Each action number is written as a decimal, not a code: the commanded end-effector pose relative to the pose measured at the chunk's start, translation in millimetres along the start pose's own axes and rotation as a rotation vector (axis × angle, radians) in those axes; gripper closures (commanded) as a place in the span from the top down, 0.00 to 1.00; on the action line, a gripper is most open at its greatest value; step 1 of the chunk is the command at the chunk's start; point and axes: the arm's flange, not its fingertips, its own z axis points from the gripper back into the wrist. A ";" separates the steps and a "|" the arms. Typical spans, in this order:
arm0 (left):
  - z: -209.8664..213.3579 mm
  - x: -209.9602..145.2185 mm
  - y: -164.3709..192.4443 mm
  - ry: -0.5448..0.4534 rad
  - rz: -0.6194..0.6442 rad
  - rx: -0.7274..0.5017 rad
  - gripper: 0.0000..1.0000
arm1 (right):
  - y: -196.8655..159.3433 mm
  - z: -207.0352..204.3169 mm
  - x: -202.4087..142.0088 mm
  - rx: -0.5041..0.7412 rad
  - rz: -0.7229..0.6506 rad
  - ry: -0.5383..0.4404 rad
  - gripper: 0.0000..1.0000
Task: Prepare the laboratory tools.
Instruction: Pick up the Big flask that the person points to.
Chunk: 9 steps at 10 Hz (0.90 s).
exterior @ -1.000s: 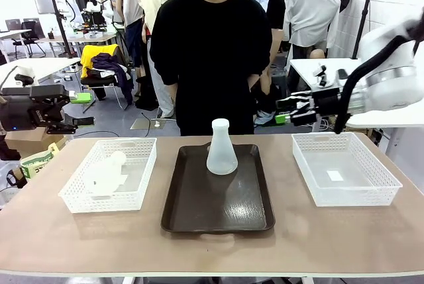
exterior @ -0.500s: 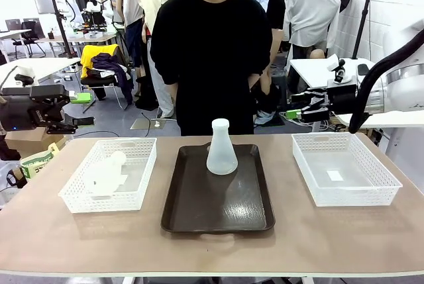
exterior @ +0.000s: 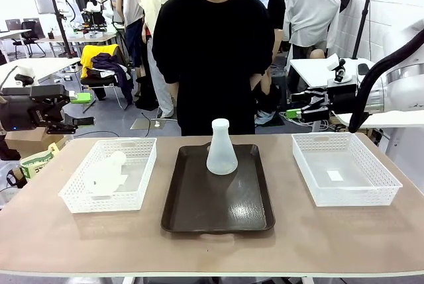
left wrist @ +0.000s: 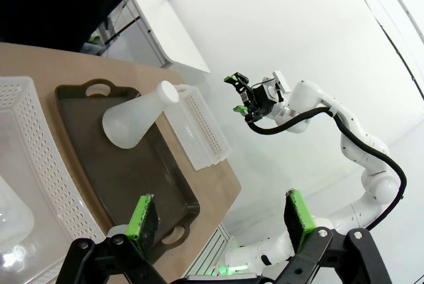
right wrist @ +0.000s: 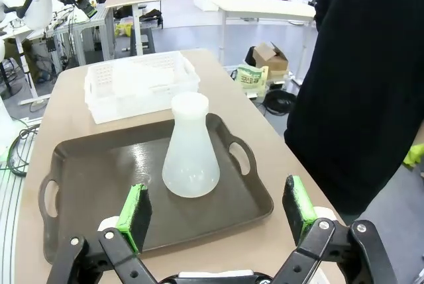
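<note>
Holding left gripper [left wrist: 219,214] and right gripper [right wrist: 216,208] wide apart, empty, I see one Erlenmeyer flask [exterior: 221,148] upright at the far end of the brown tray [exterior: 218,208], the other flask [exterior: 106,175] lying in the left basket [exterior: 99,203].

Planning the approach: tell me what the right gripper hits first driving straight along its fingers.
Probably the upright frosted-white conical flask on the dark brown tray: it stands left of centre between the fingers of the open right gripper. Depth is unclear; it might pass above.
</note>
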 end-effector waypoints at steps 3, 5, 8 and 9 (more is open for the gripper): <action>-2.3 0.2 0.1 -0.006 0.010 0.006 1.00 | 1.6 1.2 0.6 0.004 -0.001 0.010 1.00; -2.3 0.2 0.1 -0.006 0.010 0.006 1.00 | 1.6 1.2 0.6 0.004 -0.001 0.010 1.00; -2.3 0.2 0.1 -0.006 0.010 0.006 1.00 | 1.6 1.2 0.6 0.004 -0.001 0.010 1.00; -2.3 0.2 0.1 -0.006 0.010 0.006 1.00 | 1.6 1.2 0.6 0.004 -0.001 0.010 1.00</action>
